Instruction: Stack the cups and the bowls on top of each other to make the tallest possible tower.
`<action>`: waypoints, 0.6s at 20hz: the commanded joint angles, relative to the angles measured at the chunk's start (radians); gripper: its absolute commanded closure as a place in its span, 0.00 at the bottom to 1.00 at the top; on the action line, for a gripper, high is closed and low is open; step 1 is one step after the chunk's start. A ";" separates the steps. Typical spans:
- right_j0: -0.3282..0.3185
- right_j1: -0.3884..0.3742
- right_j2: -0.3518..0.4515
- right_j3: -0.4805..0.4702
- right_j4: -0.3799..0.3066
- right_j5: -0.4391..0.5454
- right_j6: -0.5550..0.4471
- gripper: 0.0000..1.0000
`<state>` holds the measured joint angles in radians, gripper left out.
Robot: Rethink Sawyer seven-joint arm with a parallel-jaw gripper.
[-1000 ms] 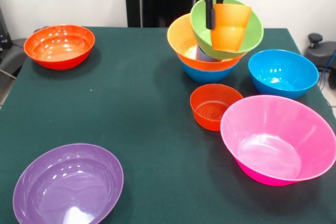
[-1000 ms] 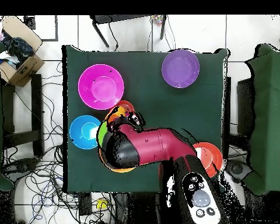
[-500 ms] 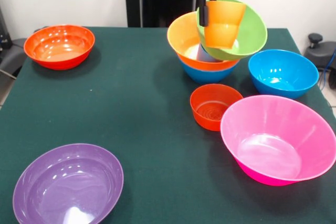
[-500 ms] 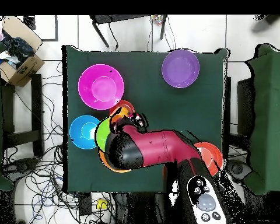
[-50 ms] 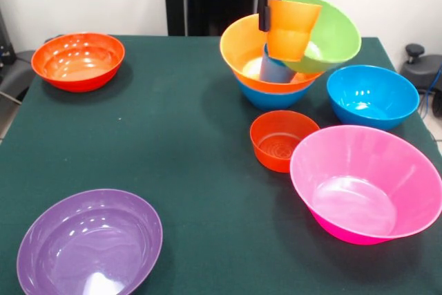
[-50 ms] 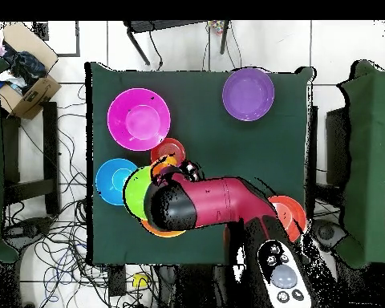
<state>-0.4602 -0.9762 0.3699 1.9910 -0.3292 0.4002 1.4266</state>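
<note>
Though arm hides tower (image 5: 276, 67) overhead, pincer (image 5: 271, 13) clamps orange cup (image 5: 291, 29) w/ green bowl (image 5: 331, 32) tilted.

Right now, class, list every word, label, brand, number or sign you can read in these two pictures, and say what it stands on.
No readable text in either view.
The bowls, such as the pink bowl and purple bowl, are plain.
The orange cup is unmarked.
The cardboard box on the floor shows nothing legible: too small.
</note>
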 commanded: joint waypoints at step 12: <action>-0.082 -0.104 0.157 -0.045 0.142 0.271 -0.093 1.00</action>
<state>-0.4892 -1.0419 0.4037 1.9886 -0.2507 0.5579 1.4266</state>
